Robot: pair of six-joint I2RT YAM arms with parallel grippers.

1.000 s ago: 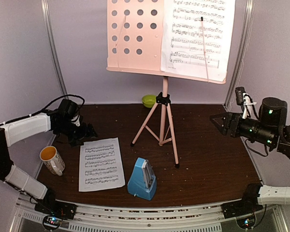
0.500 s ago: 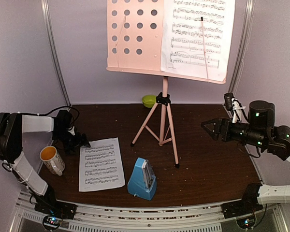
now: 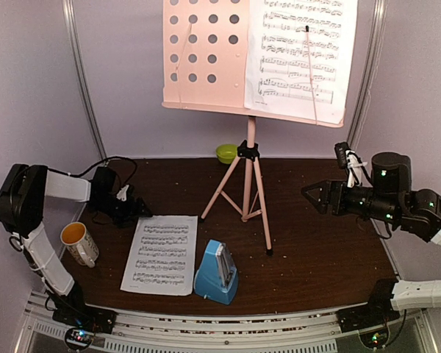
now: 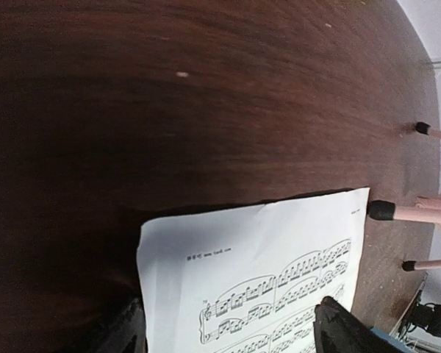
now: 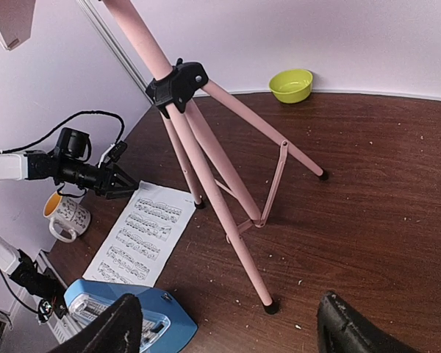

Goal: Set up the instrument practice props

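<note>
The pink music stand point(image 3: 250, 184) rises mid-table on its tripod, and one sheet-music page point(image 3: 301, 51) rests on the right half of its perforated desk point(image 3: 204, 59). Another page point(image 3: 162, 254) lies flat on the table, front left, slightly askew. The blue metronome point(image 3: 217, 272) stands to the right of it. My left gripper point(image 3: 136, 213) is low at that page's top left corner, open. In the left wrist view the page point(image 4: 264, 250) lies between the spread fingers point(image 4: 342, 331). My right gripper point(image 3: 309, 193) hovers open right of the tripod point(image 5: 228, 220), holding nothing.
A white mug point(image 3: 79, 243) with an orange inside stands at the front left, just behind my left arm. A lime-green bowl point(image 3: 226, 153) sits at the back behind the stand. The tripod's feet point(image 4: 381, 210) spread close to the page's far edge.
My left gripper has swung down and right to the page's top corner. The page's top has slid right, turning it askew. My right gripper has crept left toward the stand.
</note>
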